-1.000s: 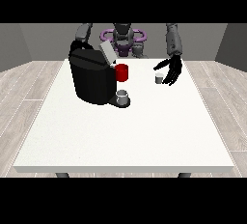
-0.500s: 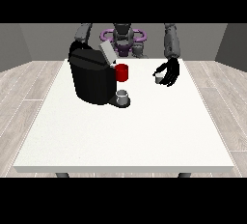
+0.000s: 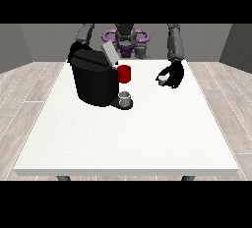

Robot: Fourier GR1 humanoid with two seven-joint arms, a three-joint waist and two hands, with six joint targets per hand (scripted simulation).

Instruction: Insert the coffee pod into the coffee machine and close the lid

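Observation:
The black coffee machine [image 3: 93, 79] stands at the table's back left with its grey lid [image 3: 109, 53] tilted up and open. A small grey cup [image 3: 125, 97] sits on its drip tray. The hand at the view's right [image 3: 176, 74] is curled round the small white coffee pod [image 3: 161, 79], right of the machine and just above the table. The arm at the view's left comes down behind the machine, and its hand [image 3: 74, 50] is mostly hidden by the machine's top corner.
A red pod holder juts from the machine's right side, between it and the pod. The white table [image 3: 128, 138] stretches wide towards the camera. The robot's torso rises behind the far edge.
The fingers of the hand at the view's right have curled in round the pod, and the hand has shifted slightly towards the machine. The machine and the other arm have stayed still.

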